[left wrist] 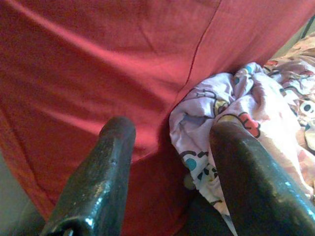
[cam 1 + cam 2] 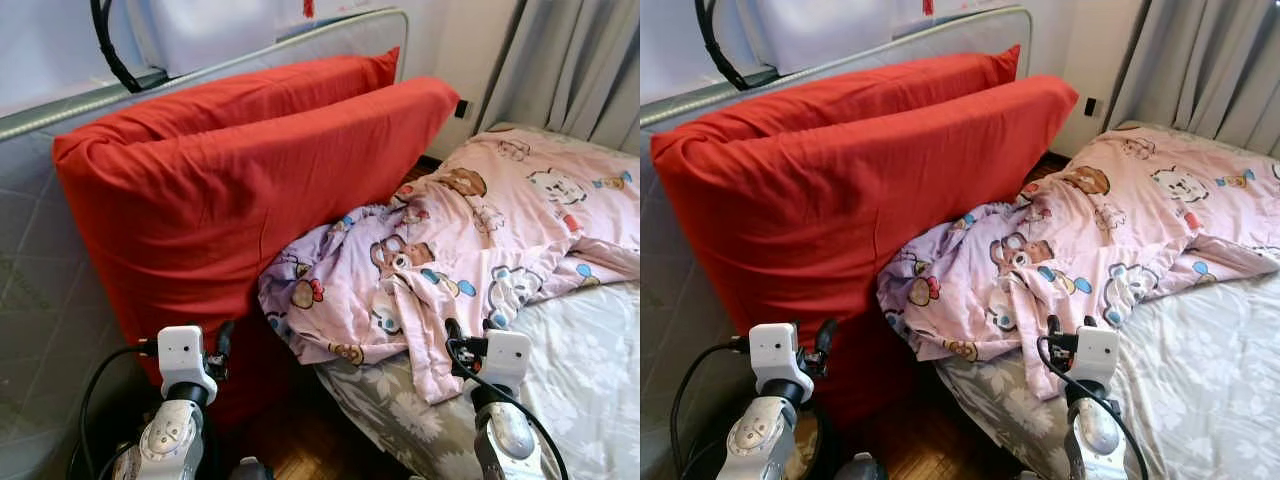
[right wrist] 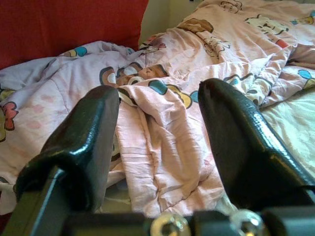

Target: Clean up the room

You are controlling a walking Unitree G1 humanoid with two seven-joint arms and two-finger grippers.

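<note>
a bed [image 2: 590,380] with a grey-white flowered sheet fills the right side of the head views. a pink cartoon-print blanket [image 2: 470,240] lies crumpled across it, bunched toward the bed's left edge, where a lilac fold spills over the edge. one large red folded mattress stands on edge beside the bed, leaning against a grey quilted panel [image 2: 40,290] with a metal rail along its top. the blanket's lilac fold touches the red mattress. a strip of wood floor [image 2: 300,440] shows between the red mattress and the bed. grey curtains [image 2: 580,60] hang beyond the bed's far right corner.

the left pincer [image 1: 170,147] is released, its two black fingers [image 1: 106,162] spread apart and empty. it is raised in front of the red mattress's lower part, aimed at the spot where red fabric meets the blanket's lilac fold.

the right pincer [image 3: 157,128] is also released, fingers spread wide with nothing between them. it hangs over the bed's near left edge, pointing at a hanging pink fold of the blanket, not touching it as far as can be told.
</note>
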